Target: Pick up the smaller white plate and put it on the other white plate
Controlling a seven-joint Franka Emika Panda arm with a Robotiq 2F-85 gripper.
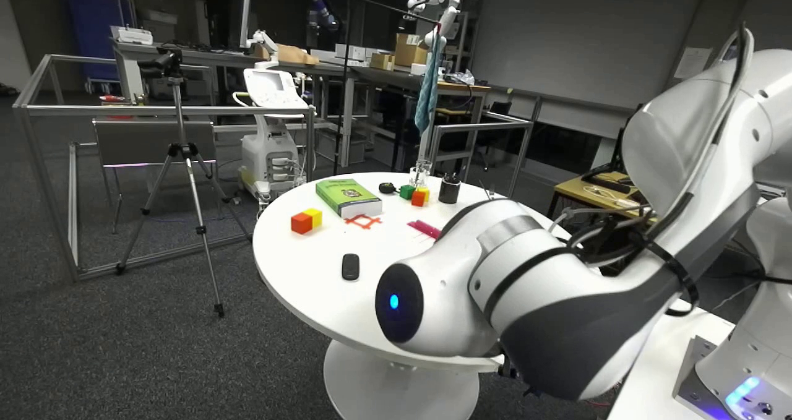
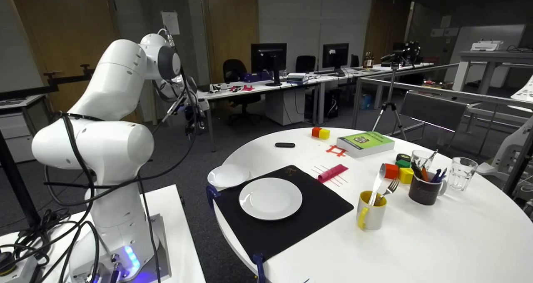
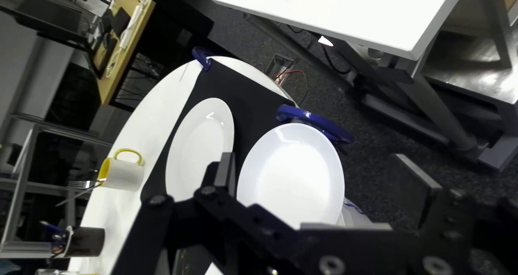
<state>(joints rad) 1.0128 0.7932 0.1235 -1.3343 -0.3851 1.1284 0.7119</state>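
The smaller white plate (image 2: 228,176) rests at the table's edge by a corner of the black mat. Seen from the wrist, this smaller plate (image 3: 291,173) lies beyond the fingers and partly over the dark floor. On the mat sits the other white plate (image 2: 270,198), flat; in the wrist view the other plate (image 3: 198,145) is partly covered by a finger. My gripper (image 3: 321,175) is spread wide with nothing held. In an exterior view the gripper (image 2: 195,122) hangs in the air off the table's side, apart from both plates. The arm hides both plates in an exterior view.
Blue clamps (image 3: 313,121) grip the table edge beside the mat (image 2: 308,216). Also on the table are a yellow-white mug (image 2: 372,216) with cutlery, a dark pen mug (image 2: 424,191), glasses (image 2: 462,174), a green book (image 2: 366,143), coloured cubes (image 2: 320,133) and a black case (image 2: 285,145).
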